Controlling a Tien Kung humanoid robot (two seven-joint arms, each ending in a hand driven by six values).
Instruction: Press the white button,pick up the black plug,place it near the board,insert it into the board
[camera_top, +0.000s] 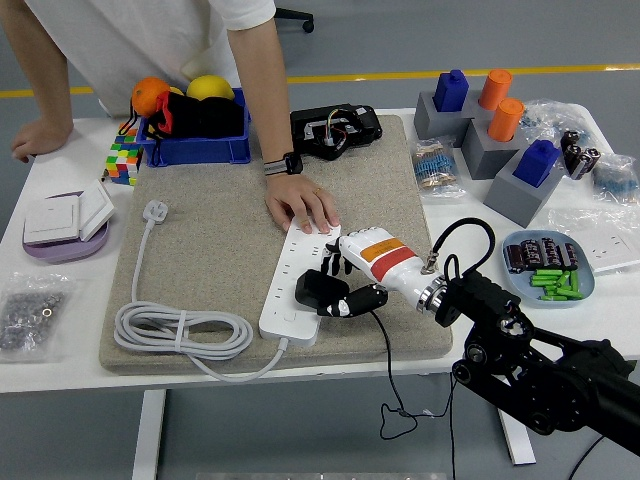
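A white power strip (288, 290) lies on the beige mat (210, 240), its white cable coiled at the left. The black plug (318, 291) sits on the strip's near part, its thin black cord (392, 390) trailing off the table's front edge. My right hand (345, 285), white with black fingers, reaches in from the lower right and is shut on the black plug. A person's hand (300, 208) presses flat on the strip's far end. My left arm is out of view.
A blue bin (195, 148) with fruit, a colour cube (122, 162) and a black device (335, 128) stand at the back. Grey blocks with blue and orange pegs (500, 130) are back right. A tray of small parts (548, 268) lies right; wall switches (62, 222) lie left.
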